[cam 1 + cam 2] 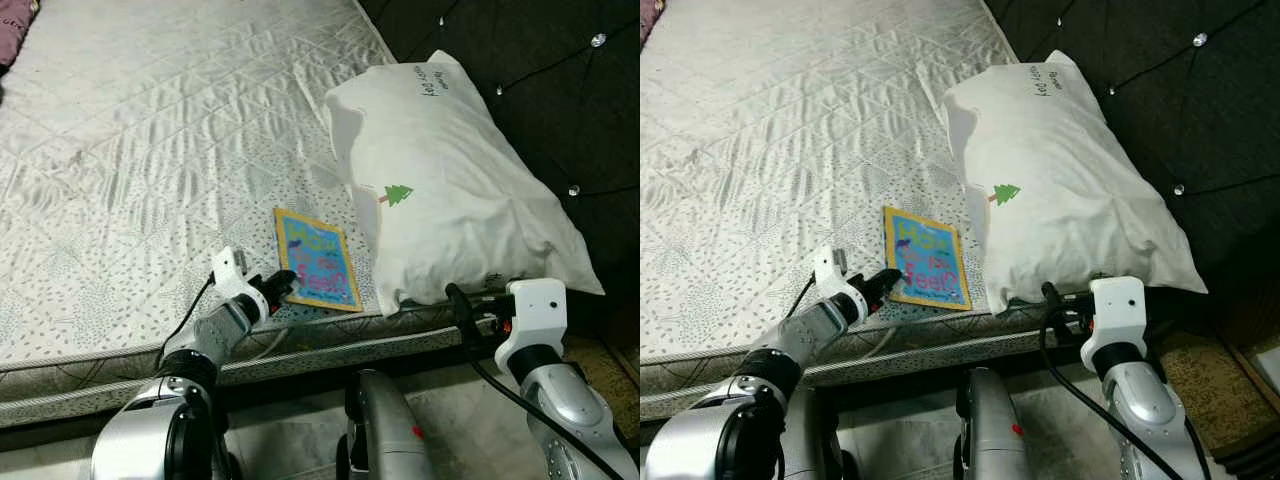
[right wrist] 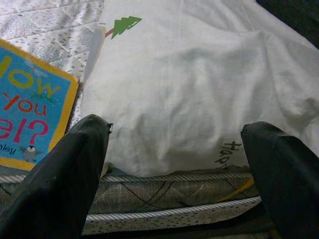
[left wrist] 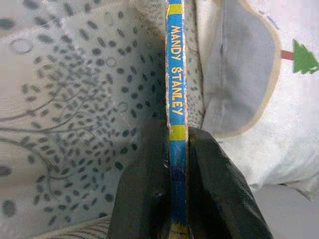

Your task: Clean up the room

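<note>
— Nearest the head camera, what is seen?

— Two silver arms are seen at the mattress's (image 1: 150,150) near edge. A thin children's book (image 1: 317,260) is held tilted up close to that edge, just beside a white pillow (image 1: 450,190) set at the mattress's right end against a dark headboard (image 1: 560,90). The left gripper (image 1: 281,285) is placed at the book's near left corner; the right gripper (image 1: 462,302) is held at the edge below the pillow.

— And from the left wrist?

— The book's blue spine (image 3: 176,114) is seen pinched between the two black fingers (image 3: 144,199), so the book is judged to be gripped by its edge.

— From the right wrist?

— The right gripper's fingers (image 2: 65,174) are spread wide with nothing between them, pointed at the pillow's near side; the book's cover is seen beside it.

— How should the step be done well?

— The pinch is shallow and at a corner, so the book should be lifted slowly and kept clear of the pillow, lest it be twisted out of the grip.
</note>
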Motion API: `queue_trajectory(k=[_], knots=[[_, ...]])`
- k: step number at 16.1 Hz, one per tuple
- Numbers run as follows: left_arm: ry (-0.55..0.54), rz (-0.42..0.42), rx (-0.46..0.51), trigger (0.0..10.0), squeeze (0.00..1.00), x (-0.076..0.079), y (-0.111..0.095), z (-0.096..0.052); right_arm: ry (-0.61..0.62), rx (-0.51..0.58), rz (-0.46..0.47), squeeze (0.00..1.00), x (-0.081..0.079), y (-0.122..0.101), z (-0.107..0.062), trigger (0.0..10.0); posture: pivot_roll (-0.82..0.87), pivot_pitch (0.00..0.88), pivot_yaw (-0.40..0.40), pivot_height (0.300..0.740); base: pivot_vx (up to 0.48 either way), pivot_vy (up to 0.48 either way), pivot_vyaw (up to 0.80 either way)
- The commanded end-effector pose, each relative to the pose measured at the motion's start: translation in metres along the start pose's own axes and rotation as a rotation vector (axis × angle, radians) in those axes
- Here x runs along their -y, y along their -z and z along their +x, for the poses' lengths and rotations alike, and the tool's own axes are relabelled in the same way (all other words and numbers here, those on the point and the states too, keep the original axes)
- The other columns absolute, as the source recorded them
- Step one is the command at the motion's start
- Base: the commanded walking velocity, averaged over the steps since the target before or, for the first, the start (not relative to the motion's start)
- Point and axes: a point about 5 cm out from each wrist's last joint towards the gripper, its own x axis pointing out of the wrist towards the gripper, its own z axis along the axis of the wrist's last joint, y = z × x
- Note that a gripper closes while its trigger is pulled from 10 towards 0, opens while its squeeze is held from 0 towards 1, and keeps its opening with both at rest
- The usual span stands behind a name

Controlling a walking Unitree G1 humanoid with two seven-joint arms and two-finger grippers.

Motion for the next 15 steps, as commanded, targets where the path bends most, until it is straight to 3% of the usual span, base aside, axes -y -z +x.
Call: queue_trajectory(k=[1,6,13,14,15], knots=[[-0.023,0.016,-0.013,10.0,0.00,-0.005,0.003,-0.001,0.010,-0.004,-0.007,0.00,0.003,0.000,-0.001,10.0,-0.26,0.165,-0.082,0.590,0.000,0.000,0.00],[-0.064,-0.007,-0.073,10.0,0.00,-0.010,0.020,-0.001,0.006,0.003,-0.014,0.00,0.003,-0.002,0.001,10.0,-0.27,0.163,-0.086,0.590,0.000,0.000,0.00],[-0.079,0.020,-0.043,10.0,0.00,-0.010,-0.001,-0.002,0.010,0.007,-0.020,0.00,0.004,-0.003,-0.001,10.0,-0.28,0.167,-0.082,0.590,0.000,0.000,0.00],[-0.061,0.041,-0.070,10.0,1.00,-0.009,0.000,-0.002,0.010,0.009,-0.019,0.00,0.003,-0.003,0.000,10.0,-0.28,0.167,-0.081,0.590,0.000,0.000,0.00],[-0.055,0.057,-0.091,10.0,1.00,-0.010,0.002,-0.002,0.008,0.010,-0.018,0.00,0.002,-0.003,0.000,10.0,-0.28,0.167,-0.081,0.590,0.000,0.000,0.00]])
